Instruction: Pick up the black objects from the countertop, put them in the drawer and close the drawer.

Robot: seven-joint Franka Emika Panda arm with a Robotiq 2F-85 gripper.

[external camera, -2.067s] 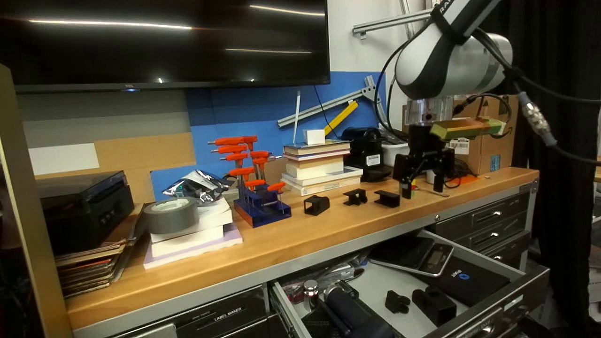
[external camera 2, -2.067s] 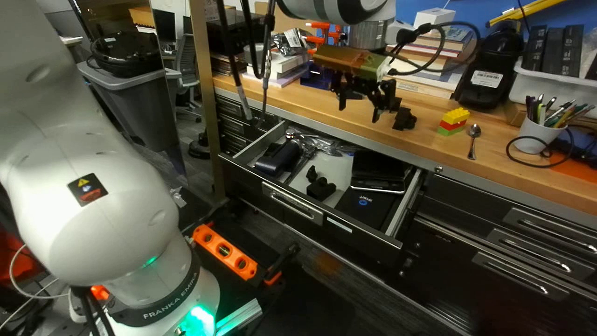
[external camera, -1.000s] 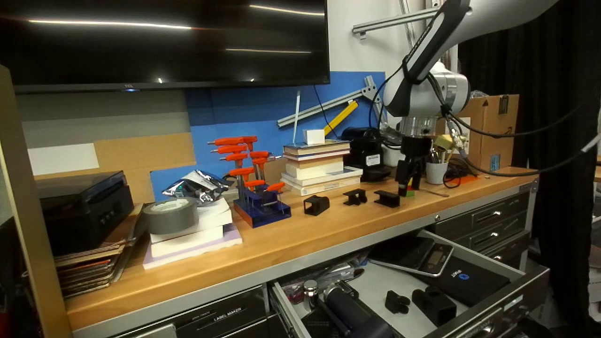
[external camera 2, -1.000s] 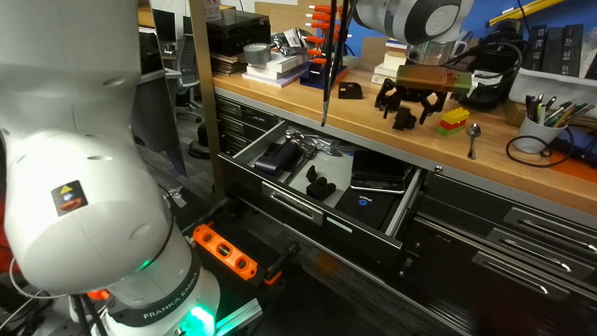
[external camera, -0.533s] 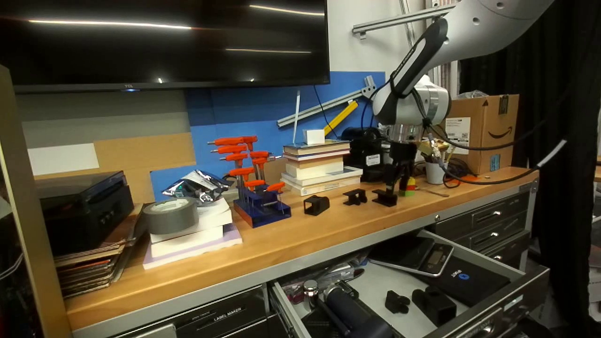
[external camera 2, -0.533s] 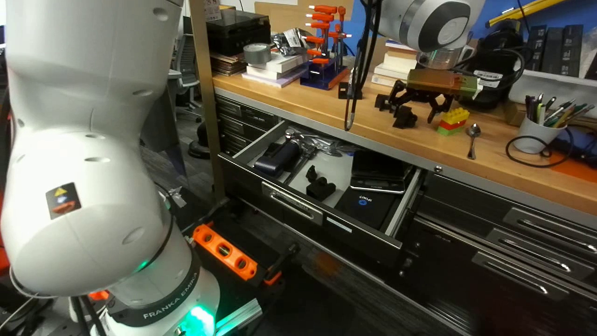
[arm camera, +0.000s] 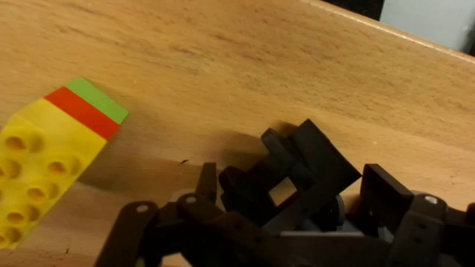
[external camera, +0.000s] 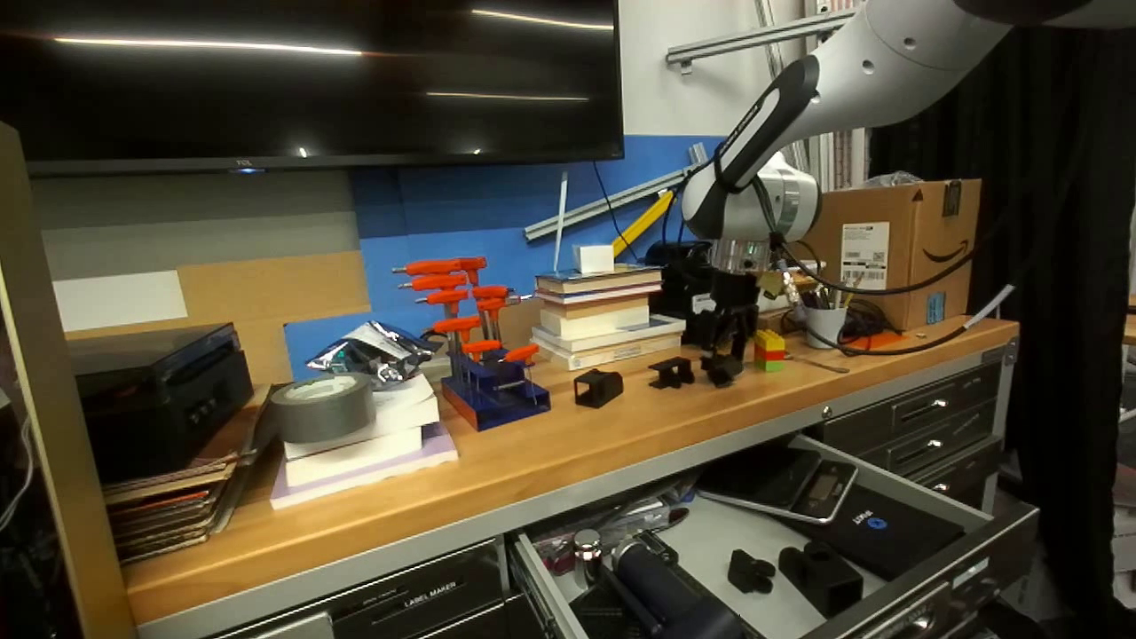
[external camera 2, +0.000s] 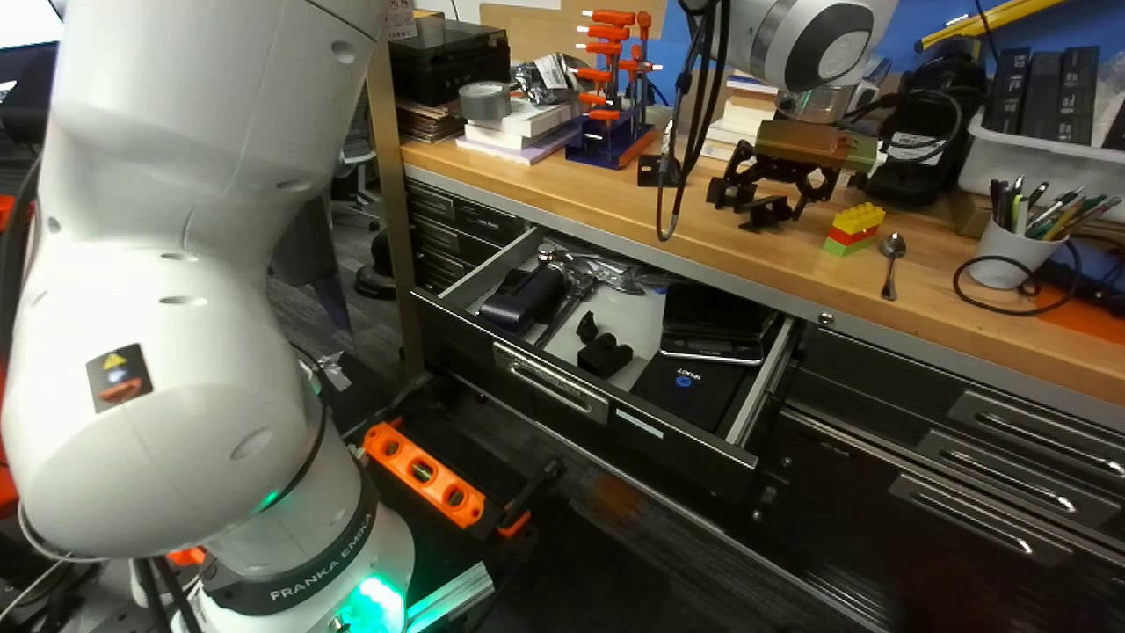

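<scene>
A black object [arm camera: 323, 159] lies between the fingers of my gripper [arm camera: 290, 170] in the wrist view. The jaws stand apart; a thin gap shows at the left finger, and a corner of the object meets or nearly meets the right finger. The gripper is low over the countertop [external camera: 515, 466] in both exterior views [external camera: 723, 359] [external camera 2: 770, 209]. Two more black objects, one in the middle [external camera: 672, 373] and one at left [external camera: 599, 388], rest on the countertop. The drawer [external camera 2: 694, 457] is open; it holds black pieces [external camera: 750, 571] [external camera: 821, 577].
A yellow-red-green brick stack [external camera 2: 852, 230] stands close beside the gripper, with a spoon [external camera 2: 893, 251] beyond it. Books [external camera: 595, 324], a hex-key stand [external camera: 497, 399] and a pen cup [external camera 2: 1011, 251] stand on the countertop. A scale [external camera: 816, 488] lies in the drawer.
My gripper has moved over and down around the nearest black object, then slightly left in an exterior view. That object now looks turned or tilted compared with half a second ago.
</scene>
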